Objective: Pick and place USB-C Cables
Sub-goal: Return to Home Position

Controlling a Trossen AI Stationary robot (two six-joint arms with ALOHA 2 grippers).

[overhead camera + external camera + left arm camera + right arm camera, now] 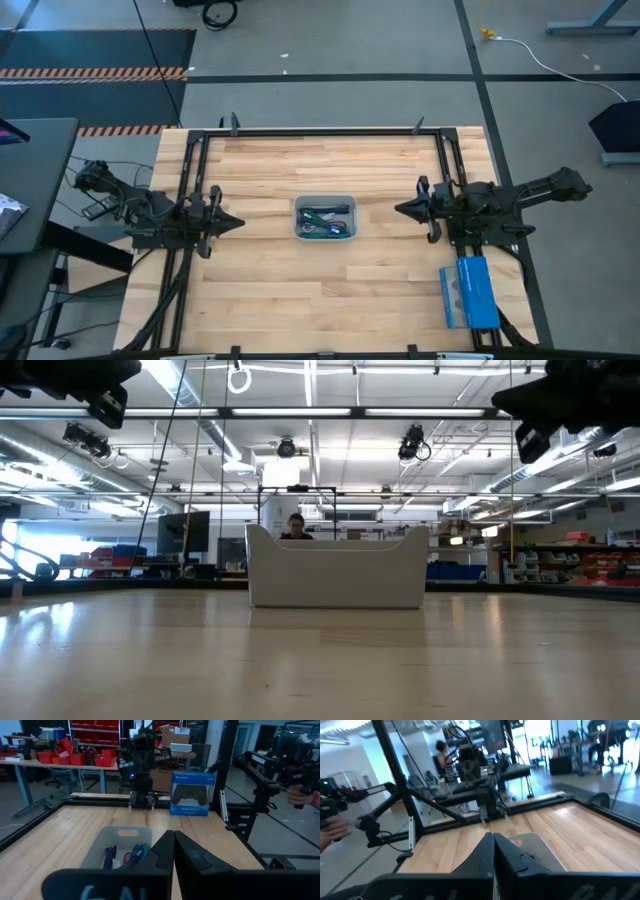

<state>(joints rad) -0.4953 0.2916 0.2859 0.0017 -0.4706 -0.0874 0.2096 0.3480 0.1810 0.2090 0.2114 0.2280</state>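
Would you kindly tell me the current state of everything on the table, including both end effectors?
Gray bin: upright, at the centre of the table, holding cables.
USB-C cables: lying loose inside the bin.
Left end effector: shut, empty, left of the bin.
Right end effector: shut, empty, right of the bin.
Blue box: standing near the table's right edge.
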